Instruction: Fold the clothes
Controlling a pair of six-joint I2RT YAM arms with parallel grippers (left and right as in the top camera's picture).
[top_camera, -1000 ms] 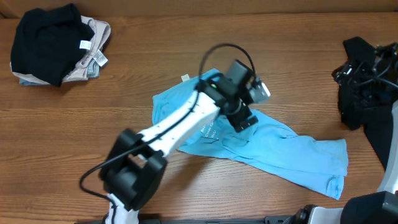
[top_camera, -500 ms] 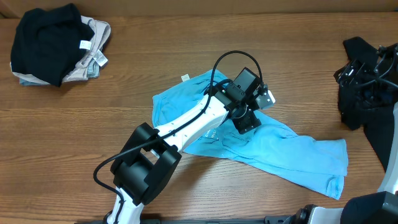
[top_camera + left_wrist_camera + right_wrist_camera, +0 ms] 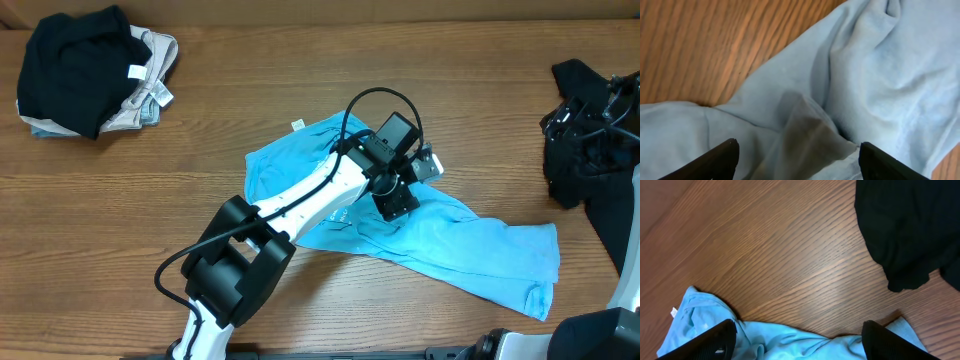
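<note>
T-shirt point(image 3: 875, 75): raised fold between left gripper point(image 3: 796, 160) tips.
Jaws, left: spread, nothing clasped.
Jaws, right gripper point(image 3: 799, 340): spread, empty.

Bright even light, soft shadows, sharp focus

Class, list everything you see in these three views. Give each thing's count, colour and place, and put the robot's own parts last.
table: one, brown wood grain, under everything.
T-shirt: one, light blue with pale lettering, crumpled at the table's centre and stretching toward the right.
pile of garments: one pile, black on top with beige and grey beneath, far left corner.
black garment: one, black, on the table's right side, apart from the T-shirt.
left arm: one, white with black joints, reaching over the T-shirt.
left tool: one, black fingers spread open, a fold of T-shirt between them.
right tool: one, black fingers spread open, by the black garment's left edge, holding nothing.
</note>
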